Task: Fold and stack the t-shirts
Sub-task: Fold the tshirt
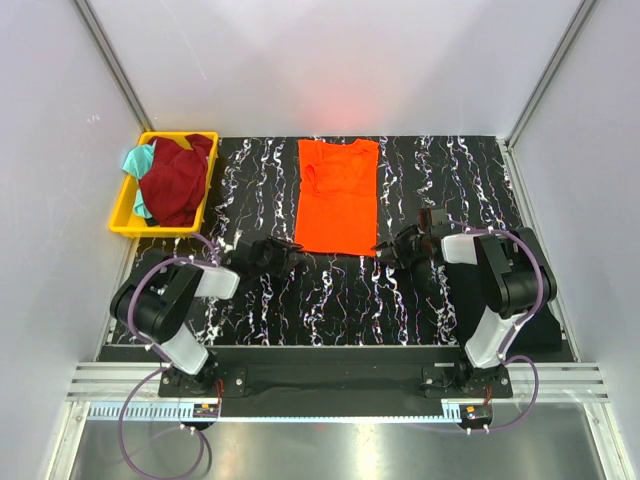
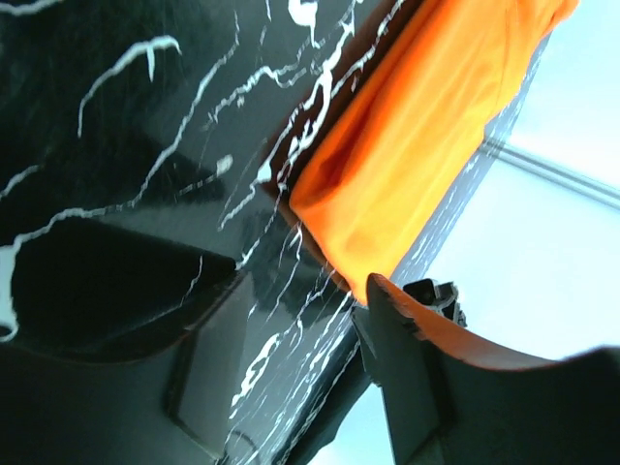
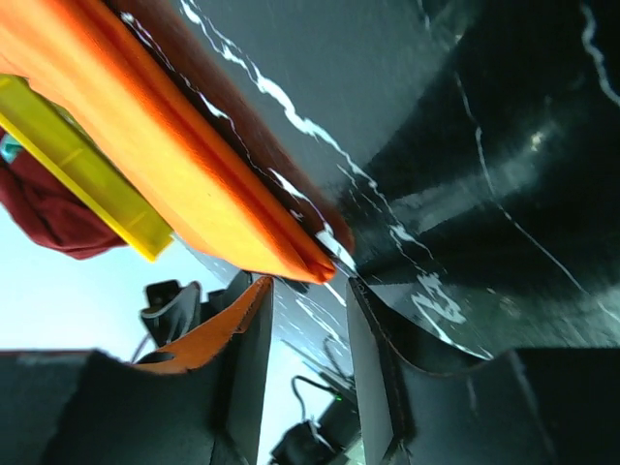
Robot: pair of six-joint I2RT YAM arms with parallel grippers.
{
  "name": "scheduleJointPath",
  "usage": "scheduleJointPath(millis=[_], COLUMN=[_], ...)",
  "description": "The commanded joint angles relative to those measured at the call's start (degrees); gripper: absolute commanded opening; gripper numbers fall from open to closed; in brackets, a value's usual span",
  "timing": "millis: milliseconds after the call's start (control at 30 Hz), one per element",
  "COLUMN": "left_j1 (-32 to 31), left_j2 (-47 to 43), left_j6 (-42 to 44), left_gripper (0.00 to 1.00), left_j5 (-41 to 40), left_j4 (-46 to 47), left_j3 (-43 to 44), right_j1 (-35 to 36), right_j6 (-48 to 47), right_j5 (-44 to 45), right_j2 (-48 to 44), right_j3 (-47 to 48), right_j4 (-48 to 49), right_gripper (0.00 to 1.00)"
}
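Observation:
An orange t-shirt (image 1: 337, 195), folded lengthwise, lies flat on the black marbled mat (image 1: 330, 300). My left gripper (image 1: 284, 252) is low at the shirt's near left corner, and my right gripper (image 1: 386, 250) is low at its near right corner. In the left wrist view the gripper (image 2: 320, 320) is open, with the shirt's corner (image 2: 426, 145) just beyond the fingertips. In the right wrist view the gripper (image 3: 308, 291) is open, and the shirt's layered corner (image 3: 174, 145) sits just ahead of the gap. Neither holds cloth.
A yellow bin (image 1: 121, 212) at the mat's far left holds a maroon shirt (image 1: 178, 178) and a teal one (image 1: 136, 160). The bin (image 3: 77, 165) and the maroon shirt (image 3: 48, 213) also show in the right wrist view. White walls enclose the table.

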Motion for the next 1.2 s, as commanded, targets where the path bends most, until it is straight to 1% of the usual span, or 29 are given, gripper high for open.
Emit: scheduleJointPath(millis=[0,133,467,600,700,733,800,900,933,967,1000,1033,1067,1133,1167], left_j1=[0.03,0.12,0.65,1.26,1.79,1.96,2.67,3.46,3.63,3.81,3.99,3.99,4.16,4.25,4.16], left_j2=[2.21,3.53,6.87,7.83,8.98,9.42,10.30,10.91,11.09,11.09,11.09,11.00,10.66,9.78,8.47], left_j6=[-2.57,-3.97,-5.82,-6.08,-6.52,-6.44,-5.83,-4.60,-4.07,-3.45,-2.23,-1.44,-0.47,1.73,2.35], left_gripper=[0.55,0.53,0.50,0.46,0.39,0.31,0.25,0.15,0.12,0.03,0.00,0.00,0.00,0.00,0.00], left_j5=[-3.46,-3.90,-3.90,-4.16,-4.16,-4.07,-3.46,-2.50,-2.14,-1.27,-0.83,-0.39,0.57,1.55,2.16], left_j4=[0.40,-0.65,1.19,1.71,3.64,4.26,5.49,5.93,6.28,6.20,5.85,4.89,4.27,1.64,0.93], left_j3=[2.00,2.27,2.36,2.45,2.45,2.45,3.06,3.85,4.11,4.55,4.82,5.60,5.87,6.14,6.05], right_j1=[0.46,0.82,1.26,1.26,1.26,1.26,1.26,1.26,1.17,1.26,1.26,1.17,1.26,1.26,1.26], right_j6=[3.38,4.44,5.23,4.88,4.53,4.44,4.09,2.77,2.77,2.34,1.90,1.46,0.15,-2.22,-5.11], right_j5=[2.87,4.10,4.81,4.72,4.81,4.72,4.72,4.89,4.89,4.89,4.98,5.16,5.33,5.16,4.55], right_j2=[2.09,2.18,2.79,3.40,4.02,4.11,4.20,4.29,4.20,3.94,3.85,3.58,3.23,2.53,2.44], right_j3=[-0.50,-0.50,-1.91,-1.82,-1.29,-1.20,-0.77,0.20,0.29,0.38,0.47,0.47,0.55,1.52,2.22], right_j4=[2.09,2.36,2.53,2.62,2.62,2.53,2.53,2.36,2.27,2.27,2.01,1.74,1.57,-0.10,-1.24], right_gripper=[0.43,0.43,0.41,0.38,0.33,0.32,0.29,0.21,0.15,0.13,0.11,0.08,0.01,0.00,0.00])
